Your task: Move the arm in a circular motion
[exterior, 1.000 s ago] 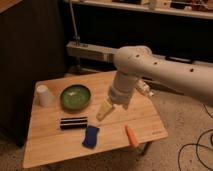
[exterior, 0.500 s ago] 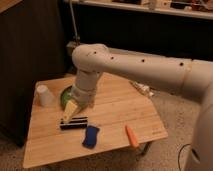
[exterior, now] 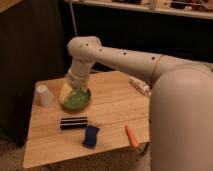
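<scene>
The large white arm [exterior: 135, 60] of thick smooth segments with small dark holes reaches from the right foreground across the wooden table [exterior: 112, 107] to its left side. Its elbow joint [exterior: 82, 49] bends down to the small pale yellowish gripper [exterior: 65, 94]. The gripper hangs over the left rim of a green bowl [exterior: 79, 100], just right of a white cup [exterior: 44, 95].
A black bar-shaped object [exterior: 73, 123] and a blue sponge [exterior: 90, 136] lie at the table's front. An orange carrot-like object [exterior: 132, 136] lies front right. A white object [exterior: 140, 86] lies by the arm at the right. A dark cabinet [exterior: 30, 45] stands behind left.
The arm has swung from the table's middle right toward the left and back. The gripper went from above the blue sponge, past the black bar, to the green bowl.
</scene>
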{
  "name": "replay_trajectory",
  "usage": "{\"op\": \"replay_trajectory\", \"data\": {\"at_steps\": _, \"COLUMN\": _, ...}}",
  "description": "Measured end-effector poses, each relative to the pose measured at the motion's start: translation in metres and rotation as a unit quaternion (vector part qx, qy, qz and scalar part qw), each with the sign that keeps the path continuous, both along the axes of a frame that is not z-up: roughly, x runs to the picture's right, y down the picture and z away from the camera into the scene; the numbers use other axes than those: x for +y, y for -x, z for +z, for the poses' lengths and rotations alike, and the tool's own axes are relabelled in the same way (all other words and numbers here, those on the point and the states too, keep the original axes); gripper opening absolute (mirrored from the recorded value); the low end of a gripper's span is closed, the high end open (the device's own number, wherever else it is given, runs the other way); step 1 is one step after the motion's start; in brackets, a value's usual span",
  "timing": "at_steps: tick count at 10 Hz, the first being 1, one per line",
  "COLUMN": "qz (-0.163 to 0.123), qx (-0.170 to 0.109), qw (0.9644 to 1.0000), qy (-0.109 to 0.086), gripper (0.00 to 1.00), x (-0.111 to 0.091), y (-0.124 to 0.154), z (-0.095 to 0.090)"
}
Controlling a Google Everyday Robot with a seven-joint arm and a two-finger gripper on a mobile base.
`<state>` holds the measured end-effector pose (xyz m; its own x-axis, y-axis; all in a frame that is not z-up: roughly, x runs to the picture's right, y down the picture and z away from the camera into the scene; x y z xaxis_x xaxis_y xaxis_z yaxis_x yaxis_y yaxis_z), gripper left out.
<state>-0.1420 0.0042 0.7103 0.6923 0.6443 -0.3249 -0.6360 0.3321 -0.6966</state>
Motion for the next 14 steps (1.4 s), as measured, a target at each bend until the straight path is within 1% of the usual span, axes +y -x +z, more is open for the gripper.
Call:
{"op": "replay_trajectory", "data": {"at_steps": 1, "qz": 0.015, "qx": 0.013, "qw": 0.9998, "qy": -0.001, "gripper": 0.8, "x": -0.015, "y": -0.016, "z": 0.017}}
{"op": "replay_trajectory", "data": {"at_steps": 3, "qz": 0.045, "qx": 0.037, "qw": 0.9983, "qy": -0.002, "gripper": 0.8, "x": -0.037, "y": -0.048, "z": 0.042}}
{"op": "replay_trajectory", "data": {"at_steps": 4, "qz": 0.064, "qx": 0.054, "qw": 0.9965, "qy": -0.002, "gripper": 0.8, "x": -0.047, "y": -0.072, "z": 0.056}}
{"op": "replay_trajectory", "data": {"at_steps": 5, "qz": 0.08, "qx": 0.068, "qw": 0.9945, "qy": -0.003, "gripper": 0.8, "x": -0.054, "y": -0.094, "z": 0.065}}
{"op": "replay_trajectory", "data": {"at_steps": 6, "qz": 0.098, "qx": 0.085, "qw": 0.9915, "qy": -0.003, "gripper": 0.8, "x": -0.06, "y": -0.123, "z": 0.074}}
{"op": "replay_trajectory", "data": {"at_steps": 7, "qz": 0.119, "qx": 0.105, "qw": 0.9873, "qy": -0.003, "gripper": 0.8, "x": -0.063, "y": -0.161, "z": 0.08}}
{"op": "replay_trajectory", "data": {"at_steps": 8, "qz": 0.131, "qx": 0.117, "qw": 0.9845, "qy": -0.003, "gripper": 0.8, "x": -0.062, "y": -0.184, "z": 0.081}}
{"op": "replay_trajectory", "data": {"at_steps": 9, "qz": 0.145, "qx": 0.133, "qw": 0.9804, "qy": -0.004, "gripper": 0.8, "x": -0.059, "y": -0.212, "z": 0.079}}
{"op": "replay_trajectory", "data": {"at_steps": 10, "qz": 0.161, "qx": 0.156, "qw": 0.9746, "qy": -0.005, "gripper": 0.8, "x": -0.053, "y": -0.242, "z": 0.074}}
{"op": "replay_trajectory", "data": {"at_steps": 11, "qz": 0.17, "qx": 0.173, "qw": 0.9702, "qy": -0.005, "gripper": 0.8, "x": -0.047, "y": -0.261, "z": 0.069}}
{"op": "replay_trajectory", "data": {"at_steps": 12, "qz": 0.179, "qx": 0.194, "qw": 0.9646, "qy": -0.003, "gripper": 0.8, "x": -0.038, "y": -0.282, "z": 0.062}}
{"op": "replay_trajectory", "data": {"at_steps": 13, "qz": 0.186, "qx": 0.221, "qw": 0.9574, "qy": -0.001, "gripper": 0.8, "x": -0.022, "y": -0.305, "z": 0.049}}
{"op": "replay_trajectory", "data": {"at_steps": 14, "qz": 0.189, "qx": 0.243, "qw": 0.9515, "qy": 0.001, "gripper": 0.8, "x": -0.006, "y": -0.323, "z": 0.036}}
